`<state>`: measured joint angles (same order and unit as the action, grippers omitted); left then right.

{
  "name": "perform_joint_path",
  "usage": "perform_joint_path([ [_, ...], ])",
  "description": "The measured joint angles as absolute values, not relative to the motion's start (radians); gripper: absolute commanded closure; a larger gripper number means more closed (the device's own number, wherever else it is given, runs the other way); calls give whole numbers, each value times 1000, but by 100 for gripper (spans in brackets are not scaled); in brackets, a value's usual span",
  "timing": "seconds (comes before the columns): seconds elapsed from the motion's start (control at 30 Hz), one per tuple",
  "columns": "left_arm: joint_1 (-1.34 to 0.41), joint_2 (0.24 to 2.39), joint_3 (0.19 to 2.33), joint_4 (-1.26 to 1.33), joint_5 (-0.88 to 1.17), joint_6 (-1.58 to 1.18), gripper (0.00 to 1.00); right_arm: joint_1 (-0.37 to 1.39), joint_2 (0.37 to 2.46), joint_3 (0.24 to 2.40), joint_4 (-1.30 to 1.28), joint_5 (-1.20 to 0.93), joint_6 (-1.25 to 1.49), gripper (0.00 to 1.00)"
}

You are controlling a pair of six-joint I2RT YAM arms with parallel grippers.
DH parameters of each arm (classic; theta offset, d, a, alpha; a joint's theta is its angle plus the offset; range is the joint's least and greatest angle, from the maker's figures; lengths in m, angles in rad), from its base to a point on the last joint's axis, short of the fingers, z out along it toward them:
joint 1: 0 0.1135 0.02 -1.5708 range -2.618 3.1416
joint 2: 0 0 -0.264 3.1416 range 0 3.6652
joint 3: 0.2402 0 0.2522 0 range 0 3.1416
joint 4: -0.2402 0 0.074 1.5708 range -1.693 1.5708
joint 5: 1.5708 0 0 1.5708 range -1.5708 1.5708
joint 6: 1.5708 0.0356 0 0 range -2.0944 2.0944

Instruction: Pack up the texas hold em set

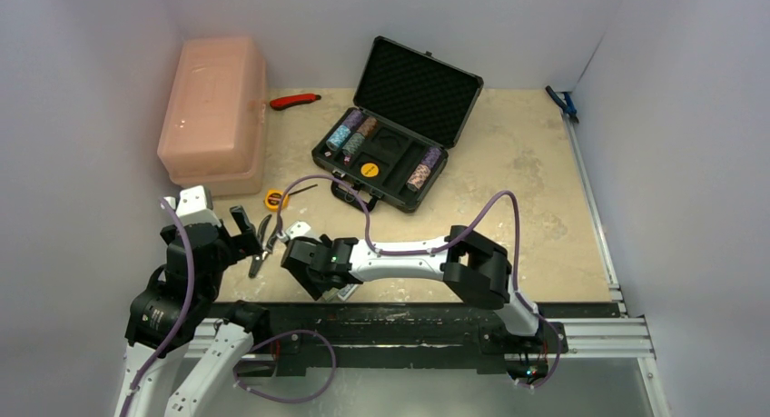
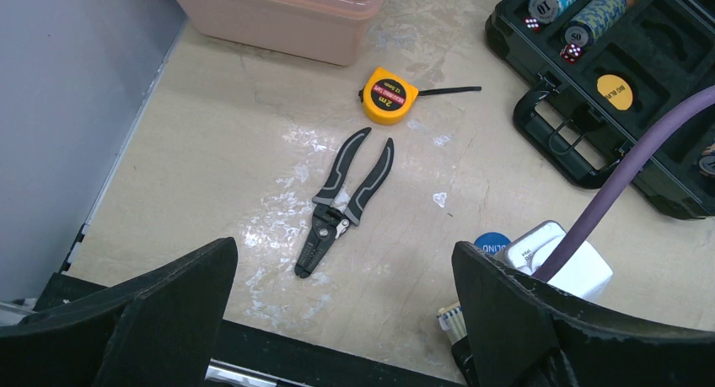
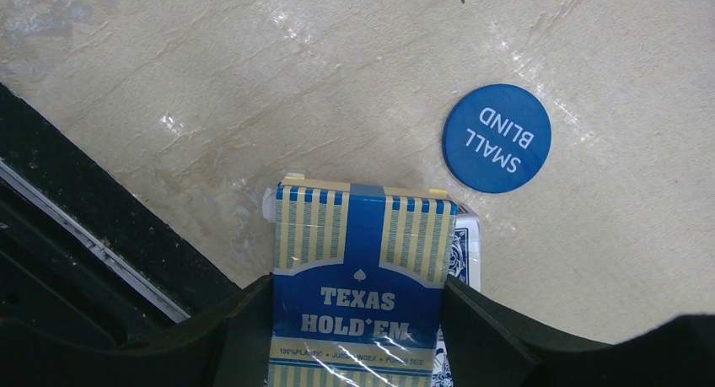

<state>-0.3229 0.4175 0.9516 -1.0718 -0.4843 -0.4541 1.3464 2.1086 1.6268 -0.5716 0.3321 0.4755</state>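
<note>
The black case [image 1: 338, 160] lies open at the table's middle back, with chip stacks [image 1: 352, 131] in its foam and its handle [image 2: 556, 142] facing the arms. A blue-and-white card deck [image 3: 358, 260] marked "Texas Hold'em" lies near the front edge. My right gripper [image 3: 358, 319] is shut on it, one finger pressed against each long side. A blue-patterned card edge [image 3: 466, 252] shows beside the deck. The round blue disc [image 3: 497, 137] marked "Small Blind" lies flat just beyond the deck and apart from it. My left gripper [image 2: 346, 319] hangs open and empty over bare table at the front left.
Black wire strippers [image 2: 346, 197] and a yellow tape measure [image 2: 388, 96] lie ahead of the left gripper. The pink plastic box [image 1: 213, 108] stands at the back left, with a red knife [image 1: 295, 100] beside it. A purple cable [image 2: 624, 172] crosses near the case. The table's black front rail [image 3: 76, 227] is close by.
</note>
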Motion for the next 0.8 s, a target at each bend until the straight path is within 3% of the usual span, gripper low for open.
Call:
perform_joint_path([
  [0.53, -323, 418, 952, -1072, -484, -454, 0, 1346, 2075, 1625, -566, 369, 436, 74],
  [0.8, -323, 418, 952, -1071, -483, -454, 0, 1340, 1988, 1597, -525, 398, 395, 94],
])
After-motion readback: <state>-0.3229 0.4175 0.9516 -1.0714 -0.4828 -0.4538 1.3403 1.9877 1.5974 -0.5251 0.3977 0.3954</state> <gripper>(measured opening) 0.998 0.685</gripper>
